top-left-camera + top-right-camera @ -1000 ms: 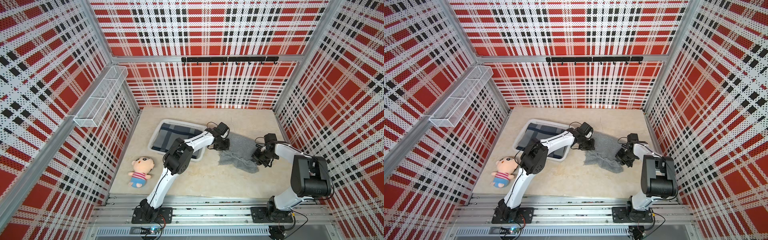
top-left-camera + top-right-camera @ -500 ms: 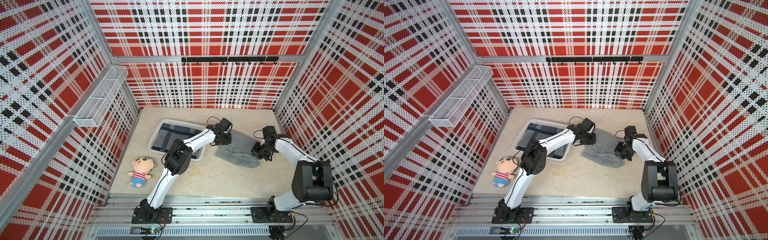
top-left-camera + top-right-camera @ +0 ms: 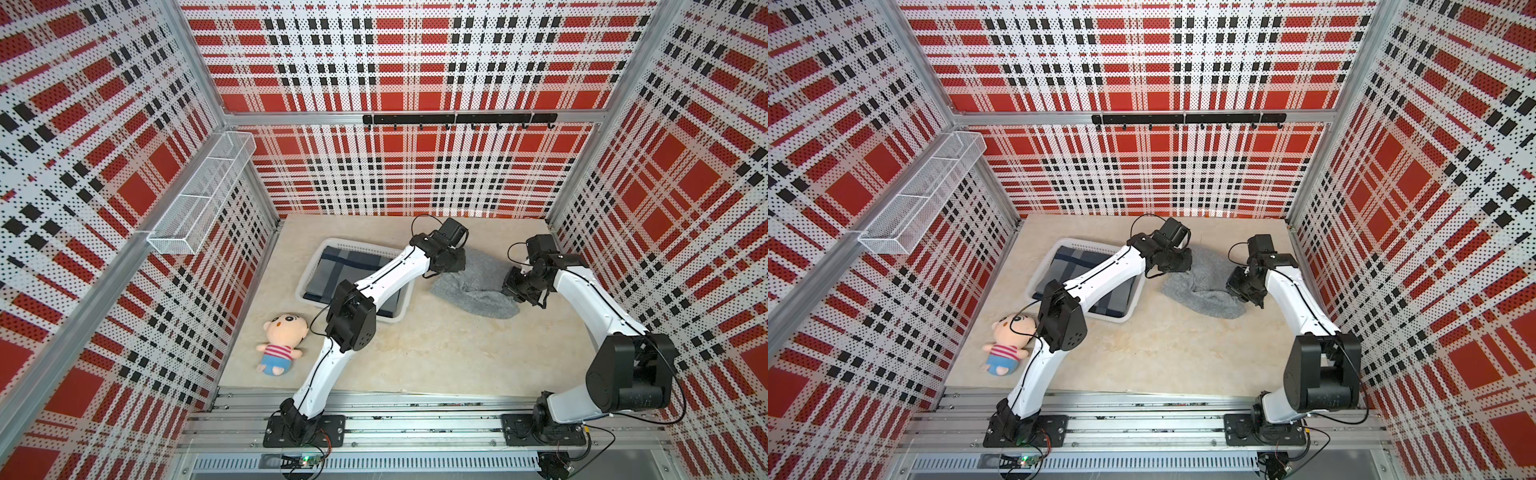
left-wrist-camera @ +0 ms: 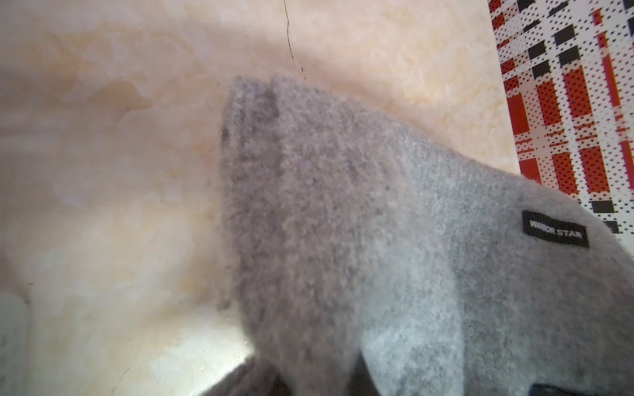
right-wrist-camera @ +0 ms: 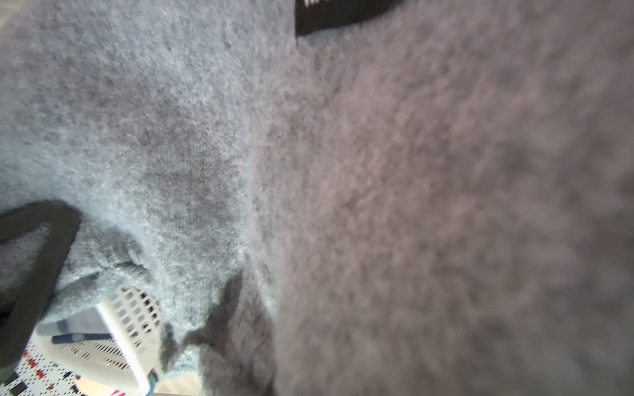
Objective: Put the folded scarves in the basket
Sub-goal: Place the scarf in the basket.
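Fuzzy grey knit scarf, one, sagged centre-right, pinched by left gripper and right gripper, beside one white lattice plastic basket.

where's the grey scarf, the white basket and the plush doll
grey scarf (image 3: pixel 473 291), in a top view, middle of the cloth
white basket (image 3: pixel 308 272), in a top view, bare side rim
plush doll (image 3: pixel 279 351), in a top view, its striped shirt

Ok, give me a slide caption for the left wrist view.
Grey fuzzy scarf with a black WARIOR STAR label against the beige tabletop and plaid wall.
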